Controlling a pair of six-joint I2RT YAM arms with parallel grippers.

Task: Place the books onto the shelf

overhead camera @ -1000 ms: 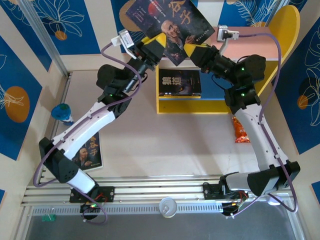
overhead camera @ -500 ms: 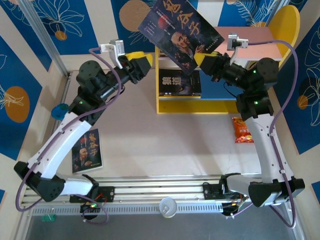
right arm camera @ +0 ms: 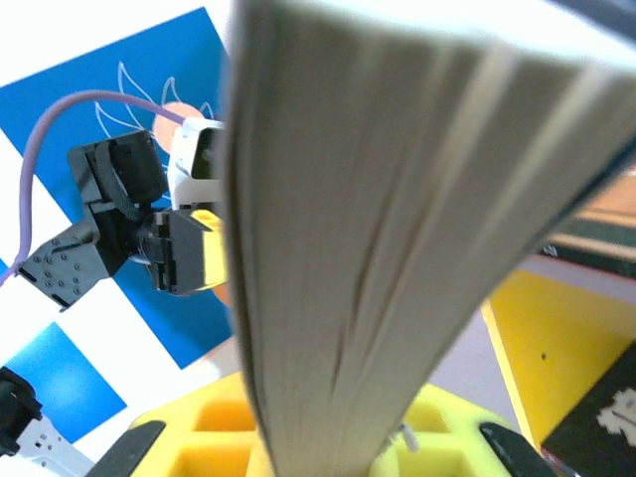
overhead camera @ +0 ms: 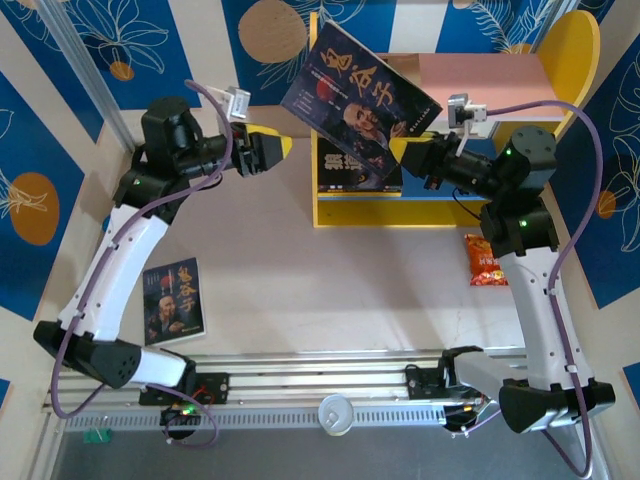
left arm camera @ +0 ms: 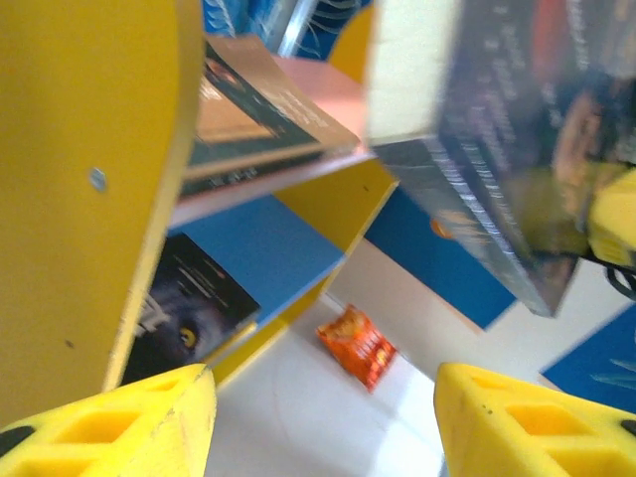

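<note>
While our right end effector [overhead camera: 405,152] is clamped on a bearded-man book [overhead camera: 360,95] tilted before the shelf [overhead camera: 572,50], our left end effector [overhead camera: 268,152] stands apart and empty; a wolf book [left arm camera: 189,323] lies on the blue board [left arm camera: 268,248], seemingly a second book [left arm camera: 253,114] on the pink board [left arm camera: 338,94], and a third book [overhead camera: 172,300] waits on the bench [overhead camera: 330,290]

Top view: bearded-man book [overhead camera: 362,100] covers the 9 o'clock end of the shelf [overhead camera: 490,72] and the top of the wolf book [overhead camera: 345,175]. The right gripper [overhead camera: 402,150] has a fingertip visible on top of that book's 4 o'clock edge. Right wrist: page edge blurred, cut off at 12. Left wrist: same book blurred, cropped at 12 and 3. Left gripper [left arm camera: 323,427] fingers cropped at 6.
</note>
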